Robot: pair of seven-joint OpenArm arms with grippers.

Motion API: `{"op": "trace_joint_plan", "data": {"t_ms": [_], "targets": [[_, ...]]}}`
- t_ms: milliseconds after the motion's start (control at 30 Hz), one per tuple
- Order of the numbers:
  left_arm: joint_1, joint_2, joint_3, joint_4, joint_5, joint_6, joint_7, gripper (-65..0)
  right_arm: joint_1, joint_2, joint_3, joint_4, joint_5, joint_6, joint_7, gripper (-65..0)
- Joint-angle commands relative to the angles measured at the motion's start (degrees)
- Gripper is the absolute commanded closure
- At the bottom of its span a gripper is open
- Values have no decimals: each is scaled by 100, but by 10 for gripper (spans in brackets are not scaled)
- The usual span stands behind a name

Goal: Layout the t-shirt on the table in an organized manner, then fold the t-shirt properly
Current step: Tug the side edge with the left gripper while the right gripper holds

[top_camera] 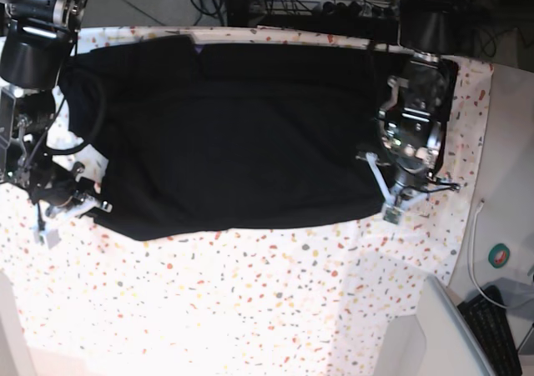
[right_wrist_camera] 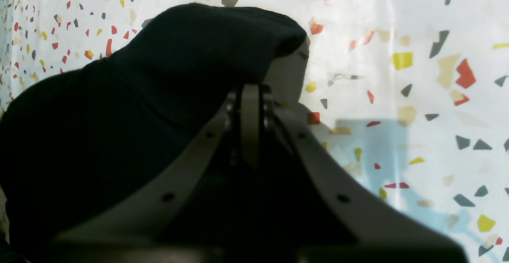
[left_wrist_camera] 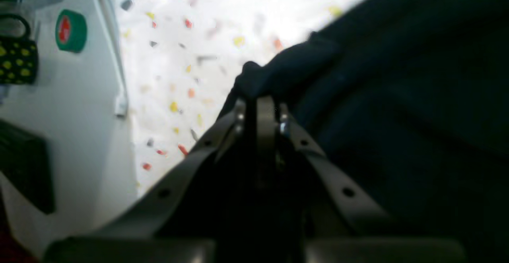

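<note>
Clearly, the black short-sleeved cloth t-shirt (top_camera: 234, 134) lies spread flat across the far half of the white table covered in red, orange, yellow and grey terrazzo flecks (top_camera: 250, 301), its long axis running side to side in the base view. Each arm sits at one end of that axis. The left gripper (left_wrist_camera: 260, 104) is clenched on a bunched fold of the shirt's edge, the cloth rising just ahead of its tips. The right gripper (right_wrist_camera: 250, 96) is likewise pinched shut on a raised hump of the black fabric at the opposite end. Neither arm is nearer; the shirt stretches between them. Judging from this, any coming lift or fold turns on both ends moving together across the short axis, toward the bare near half of the table. Beyond the table's edge stand a pale floor, a green tape roll (left_wrist_camera: 70, 30) and a white cable (top_camera: 476, 251).
</note>
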Motion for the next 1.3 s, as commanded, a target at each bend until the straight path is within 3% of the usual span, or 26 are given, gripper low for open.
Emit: {"op": "trace_joint_plan", "data": {"t_ms": [0,100,233,400,600,667,700,833,933,1067,1200,1267], "targets": [[2,33,-11,83,260,62,-78,0,128,75,14,85,61,26,94,0],[221,253,-11,154,901,62,-78,0,128,75,14,85,61,26,94,0],[547,280,227,540,1359,62,-104,-212,128,75,14,85,61,26,94,0],[1021,104,763,1314,1376,62,-104,-387,128,75,14,77,61,26,94,0],[1250,121,614,1991,1279,62,-86,-426,128,75,14,77,61,26,94,0],[1224,121,244,2219,805,-17,-86,-428,128,75,14,77,61,26,94,0],[1197,113,-11,2325,400,-236,-60,-428,128,75,14,77,61,26,94,0],[758,-116,-1118,2430,-1332,-1529,1056,-428,119,75,14,77,61,26,94,0],[186,-485,-1725,1736,-2606,-2267,1936,-429,119,75,6,77,53,26,94,0],[-508,-1065,-1953,294,-3837,-2434,2261,-429,119,75,6,77,53,26,86,0],[-1203,-1514,-1127,-1016,-4479,-2540,2234,-429,119,75,6,77,53,26,86,0],[-1440,-1549,-802,-1394,-4813,-2812,2234,-429,128,75,6,77,53,26,86,0]]}}
